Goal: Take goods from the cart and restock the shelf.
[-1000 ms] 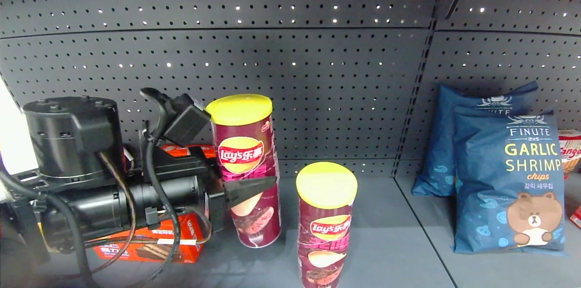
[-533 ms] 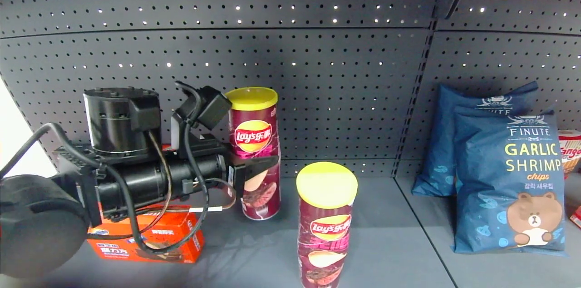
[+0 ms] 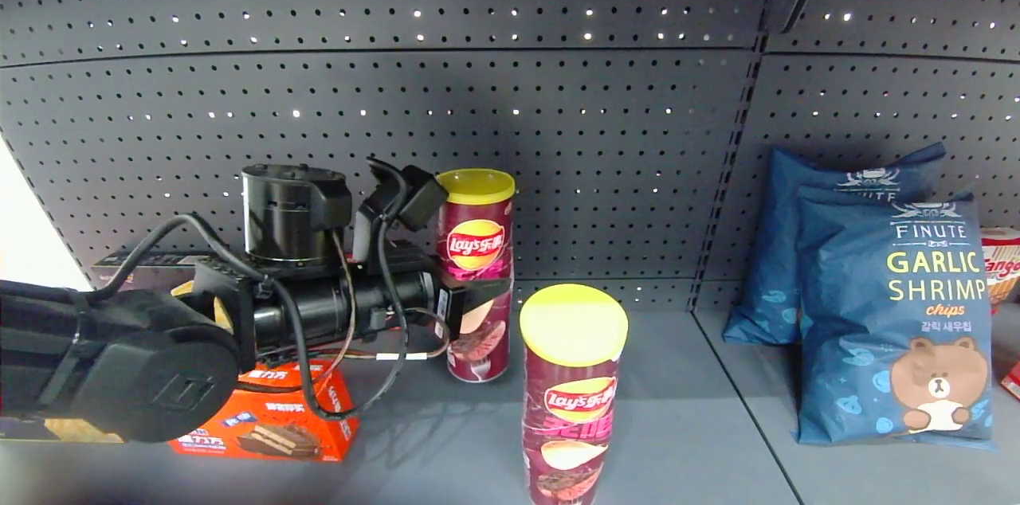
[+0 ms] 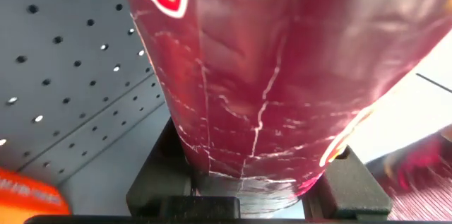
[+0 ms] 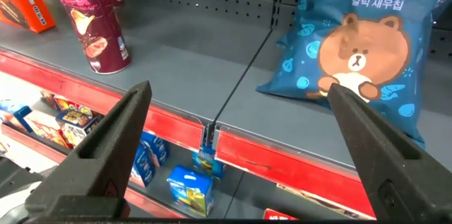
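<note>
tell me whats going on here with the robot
The left gripper is shut on a maroon chip can with a yellow lid, holding it upright toward the back of the grey shelf, to the right of an orange box. A second can of the same kind stands nearer the front edge, and blue snack bags sit farther right. The right gripper hangs open and empty in front of the shelf.

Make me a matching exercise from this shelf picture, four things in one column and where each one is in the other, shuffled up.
Things
1. rear chip can
2. front chip can
3. orange box
4. blue snack bags

Places
A. at the right end of the shelf
B. standing free, nearest the shelf's front
C. lying flat at the left, below the left arm
D. gripped by the left gripper

Pairs: 1-D, 2-B, 3-C, 4-A
</note>
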Controlling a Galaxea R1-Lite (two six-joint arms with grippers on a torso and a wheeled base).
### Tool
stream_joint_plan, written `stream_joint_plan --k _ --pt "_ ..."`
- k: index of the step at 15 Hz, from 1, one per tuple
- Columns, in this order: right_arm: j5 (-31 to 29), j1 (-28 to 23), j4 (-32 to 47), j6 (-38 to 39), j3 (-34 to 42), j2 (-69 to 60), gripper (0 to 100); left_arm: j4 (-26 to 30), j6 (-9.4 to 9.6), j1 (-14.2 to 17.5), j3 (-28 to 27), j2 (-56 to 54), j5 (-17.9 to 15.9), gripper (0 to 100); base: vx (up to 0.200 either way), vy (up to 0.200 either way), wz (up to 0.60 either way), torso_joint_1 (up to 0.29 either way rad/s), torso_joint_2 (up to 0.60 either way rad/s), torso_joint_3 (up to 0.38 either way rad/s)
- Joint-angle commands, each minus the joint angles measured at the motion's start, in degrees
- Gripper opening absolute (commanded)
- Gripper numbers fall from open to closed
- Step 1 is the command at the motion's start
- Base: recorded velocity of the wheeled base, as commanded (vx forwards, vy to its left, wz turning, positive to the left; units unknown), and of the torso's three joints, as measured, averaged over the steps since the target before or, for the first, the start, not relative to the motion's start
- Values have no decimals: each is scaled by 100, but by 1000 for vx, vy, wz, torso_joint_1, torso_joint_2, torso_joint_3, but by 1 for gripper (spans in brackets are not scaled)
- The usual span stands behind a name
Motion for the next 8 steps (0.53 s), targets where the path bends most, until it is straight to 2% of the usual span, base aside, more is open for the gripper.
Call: stream_joint_plan --k 1,4,6,8 --pt "1 3 0 -2 10 31 100 -10 0 2 -114 328 -7 0 0 0 0 0 0 0" --pt "1 3 0 -2 10 22 100 -247 -9 -7 -175 530 -42 0 0 0 0 0 0 0" --pt "-8 3 0 -2 19 22 100 -687 8 -7 -211 794 -359 0 0 0 0 0 0 0" --pt "-8 3 0 -2 28 22 100 -775 -18 -51 -334 934 -368 0 0 0 0 0 0 0"
